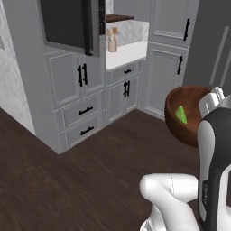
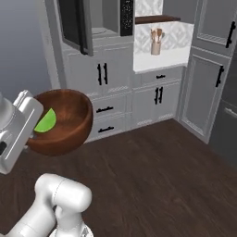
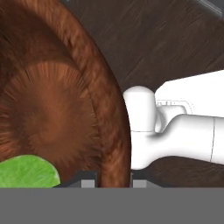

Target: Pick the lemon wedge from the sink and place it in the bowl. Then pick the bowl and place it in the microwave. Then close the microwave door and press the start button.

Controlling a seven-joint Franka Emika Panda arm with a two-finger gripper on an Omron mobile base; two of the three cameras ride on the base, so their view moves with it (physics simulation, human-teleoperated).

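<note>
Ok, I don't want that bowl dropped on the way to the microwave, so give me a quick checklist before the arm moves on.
1. Grip on the bowl: gripper has a finger on each side of the rim: ok.
2. Lemon wedge inside the bowl: ok.
3. Bowl level: tilted steeply, wedge low against the wall: not ok.
4. Microwave door open: ok.
5. Microwave cavity free for the bowl: turntable partly hidden: cannot tell.

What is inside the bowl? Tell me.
The green lemon wedge lies inside the tilted bowl, against its lower wall. The wedge's lower edge is hidden by the hand.
</note>
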